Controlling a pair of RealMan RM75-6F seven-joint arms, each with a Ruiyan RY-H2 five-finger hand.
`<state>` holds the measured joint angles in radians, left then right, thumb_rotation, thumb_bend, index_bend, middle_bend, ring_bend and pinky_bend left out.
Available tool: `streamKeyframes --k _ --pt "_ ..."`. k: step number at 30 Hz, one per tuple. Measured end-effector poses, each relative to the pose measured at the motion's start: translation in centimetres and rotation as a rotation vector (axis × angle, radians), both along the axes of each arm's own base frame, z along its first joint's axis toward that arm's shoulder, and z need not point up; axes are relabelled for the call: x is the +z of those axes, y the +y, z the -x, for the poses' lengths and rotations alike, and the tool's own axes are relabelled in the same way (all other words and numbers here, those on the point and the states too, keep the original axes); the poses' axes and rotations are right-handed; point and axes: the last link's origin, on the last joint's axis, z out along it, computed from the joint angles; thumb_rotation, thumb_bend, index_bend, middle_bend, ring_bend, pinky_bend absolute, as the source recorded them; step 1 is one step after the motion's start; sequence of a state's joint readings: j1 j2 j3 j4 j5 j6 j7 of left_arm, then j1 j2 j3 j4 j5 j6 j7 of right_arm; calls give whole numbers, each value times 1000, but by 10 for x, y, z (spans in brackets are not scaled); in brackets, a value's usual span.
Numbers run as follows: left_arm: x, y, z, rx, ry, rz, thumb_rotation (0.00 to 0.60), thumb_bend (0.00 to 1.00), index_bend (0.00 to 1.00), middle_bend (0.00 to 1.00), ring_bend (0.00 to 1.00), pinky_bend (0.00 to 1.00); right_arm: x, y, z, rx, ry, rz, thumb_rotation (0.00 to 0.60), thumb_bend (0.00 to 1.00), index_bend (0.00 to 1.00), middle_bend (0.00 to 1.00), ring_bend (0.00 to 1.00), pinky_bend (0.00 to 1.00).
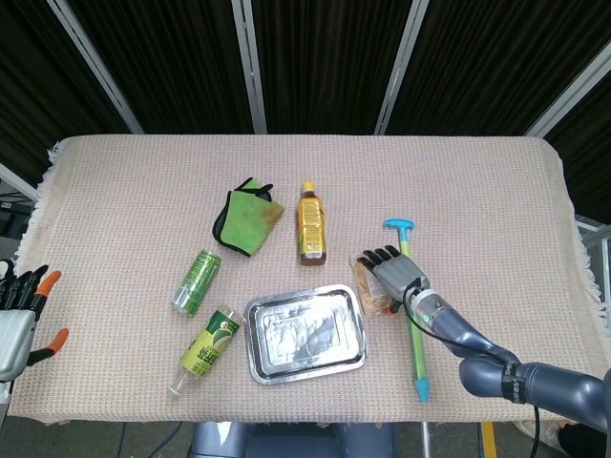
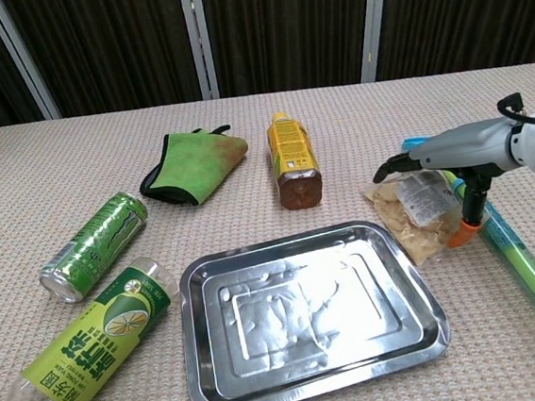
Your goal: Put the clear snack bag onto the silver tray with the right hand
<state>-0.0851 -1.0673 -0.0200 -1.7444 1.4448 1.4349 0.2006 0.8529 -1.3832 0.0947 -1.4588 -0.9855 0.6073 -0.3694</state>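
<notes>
The clear snack bag lies flat on the cloth, just right of the silver tray; in the head view the bag shows beside the tray. My right hand is stretched out palm-down low over the bag's far right part. Its fingers reach left over the top edge, and its orange-tipped thumb hangs at the bag's right edge. It holds nothing. From the head view my right hand covers the bag's right side. My left hand sits off the table's left edge with fingers apart.
A green cloth, an amber bottle, a green can and a lime-label bottle lie left of and behind the tray. A long green stick with a blue handle lies right of the bag, under my right forearm.
</notes>
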Motion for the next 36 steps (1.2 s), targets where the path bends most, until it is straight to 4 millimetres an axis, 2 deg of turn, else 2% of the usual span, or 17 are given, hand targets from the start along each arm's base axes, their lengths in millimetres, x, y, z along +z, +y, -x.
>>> streamKeyframes --k 3,6,8,11,14,20,26,31,36 --pt "1 -1 1 4 0 -4 600 291 79 0 0 0 -3 -1 -3 15 -7 9 600 105 207 103 7 43" --pt "2 -2 3 10 2 -9 599 290 79 0 0 0 -5 -3 -3 25 0 16 600 104 276 162 61 105" --pt "2 -2 4 14 2 -8 599 291 79 0 0 0 -6 -5 -3 33 2 24 600 104 324 216 118 171" --pt "2 -3 5 17 -1 -8 599 291 80 0 0 0 -6 -6 -4 48 0 36 600 107 419 318 233 323" --pt "2 -4 6 21 -4 -9 599 292 80 0 0 0 -2 -6 -6 51 -9 39 600 108 458 357 279 392" --pt "0 -3 5 18 -9 -6 599 291 80 0 0 0 8 -6 -15 63 -42 52 600 107 474 372 297 426" --pt "1 -2 4 13 -5 -7 599 291 80 0 0 0 24 1 -36 94 -127 67 600 106 474 372 299 426" --pt "-1 -1 2 9 -4 -1 600 291 79 0 0 0 28 27 -66 106 -264 -9 600 106 468 372 297 427" --pt "-1 0 1 10 -2 0 598 291 79 0 0 0 21 43 -83 117 -322 -86 600 105 462 372 295 432"
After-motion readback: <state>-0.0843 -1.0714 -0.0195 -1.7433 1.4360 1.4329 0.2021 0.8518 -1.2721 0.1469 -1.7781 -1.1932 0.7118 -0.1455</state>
